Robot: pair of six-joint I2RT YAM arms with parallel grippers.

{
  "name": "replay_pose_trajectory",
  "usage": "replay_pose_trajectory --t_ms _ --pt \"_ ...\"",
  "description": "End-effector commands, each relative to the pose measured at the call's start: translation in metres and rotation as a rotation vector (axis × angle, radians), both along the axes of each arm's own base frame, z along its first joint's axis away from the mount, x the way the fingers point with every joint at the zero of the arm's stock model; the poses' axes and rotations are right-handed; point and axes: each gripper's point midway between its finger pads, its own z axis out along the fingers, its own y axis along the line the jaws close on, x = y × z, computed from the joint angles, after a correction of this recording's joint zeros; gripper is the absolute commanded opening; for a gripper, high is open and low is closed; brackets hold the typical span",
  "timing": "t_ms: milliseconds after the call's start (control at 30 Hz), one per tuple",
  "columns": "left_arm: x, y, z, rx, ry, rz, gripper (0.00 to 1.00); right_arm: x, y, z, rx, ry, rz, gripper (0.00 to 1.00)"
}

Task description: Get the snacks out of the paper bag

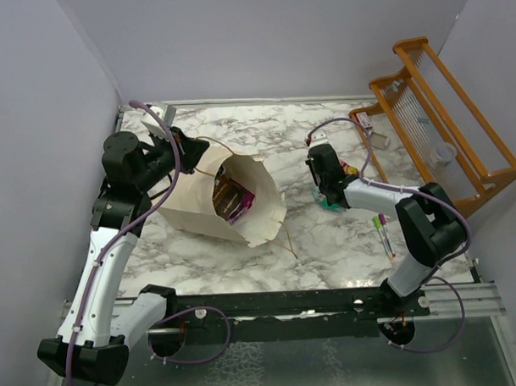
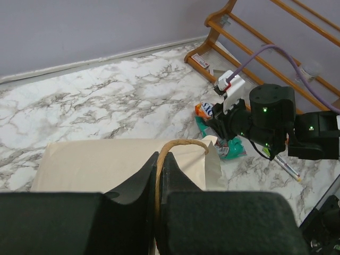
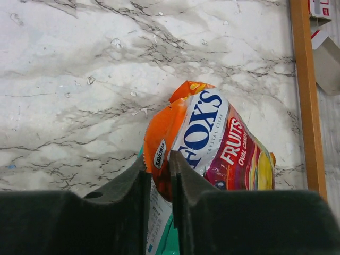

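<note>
The paper bag (image 1: 199,199) lies on its side, mouth toward the right arm; it also shows in the left wrist view (image 2: 95,164). A dark-brown packet and a purple packet (image 1: 233,201) sit in its mouth. My left gripper (image 1: 189,149) is shut on the bag's cord handle (image 2: 180,143). My right gripper (image 1: 334,189) is opening at the corner of an orange "Fox's" candy packet (image 3: 212,138), low over the table to the right of the bag. A green packet (image 3: 170,241) lies under it, also seen in the left wrist view (image 2: 234,149).
Green and pink marker pens (image 1: 382,231) lie on the marble near the right arm's elbow. A wooden rack (image 1: 442,110) stands at the far right, its rail (image 3: 305,95) close beside the orange packet. White walls close in the table.
</note>
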Motion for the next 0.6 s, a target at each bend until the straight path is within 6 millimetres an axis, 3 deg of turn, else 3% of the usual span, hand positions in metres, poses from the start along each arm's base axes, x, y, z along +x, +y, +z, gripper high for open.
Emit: replay_pose_trajectory --t_ms 0,133,267,400,567 --pt "-0.010 -0.005 0.004 0.006 -0.068 -0.053 0.00 -0.005 0.009 0.022 0.103 -0.046 -0.004 0.26" --pt "-0.012 -0.008 0.001 0.008 -0.066 -0.076 0.00 -0.013 0.010 0.057 0.168 -0.128 0.024 0.44" --pt "-0.014 -0.007 0.005 0.017 -0.086 -0.075 0.00 -0.023 0.023 0.092 0.283 -0.189 0.101 0.52" --pt "-0.014 -0.003 0.008 0.028 -0.102 -0.054 0.00 -0.044 0.063 0.118 0.480 -0.175 0.292 0.55" --pt "-0.013 -0.002 0.007 0.027 -0.101 -0.045 0.00 -0.087 0.116 0.152 0.779 -0.141 0.540 0.55"
